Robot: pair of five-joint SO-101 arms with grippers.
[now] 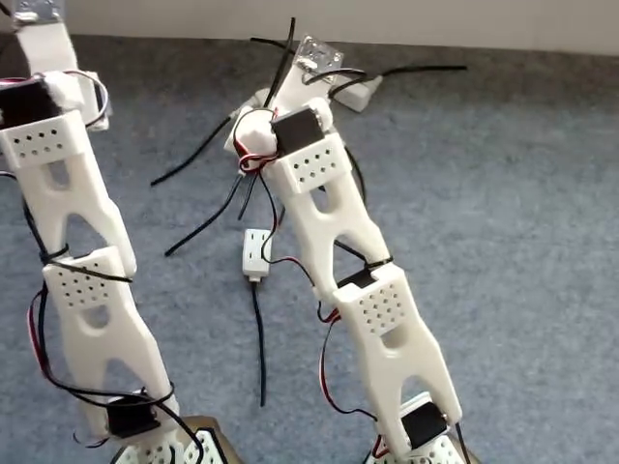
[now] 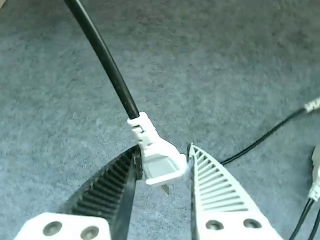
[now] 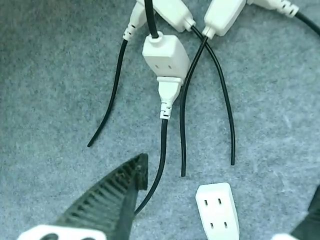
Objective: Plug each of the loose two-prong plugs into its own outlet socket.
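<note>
My left gripper (image 2: 162, 172) is shut on a white two-prong plug (image 2: 156, 162), held above the grey carpet; its black cord (image 2: 102, 55) runs away from the fingers and its prongs point back toward the wrist. My right gripper (image 3: 227, 185) is open over a white outlet socket (image 3: 217, 212) with two pairs of slots showing. Farther off, a white outlet block (image 3: 165, 55) has a plug (image 3: 169, 92) seated in it. In the high view a white socket (image 1: 256, 251) with a black cord lies between the two arms.
More white plug and socket bodies (image 3: 224, 14) lie beyond the block, with several loose black cords (image 3: 222, 100) trailing over the carpet. The left arm (image 1: 68, 184) stands at the left, the right arm (image 1: 338, 232) in the middle. Open carpet (image 1: 522, 242) spreads to the right.
</note>
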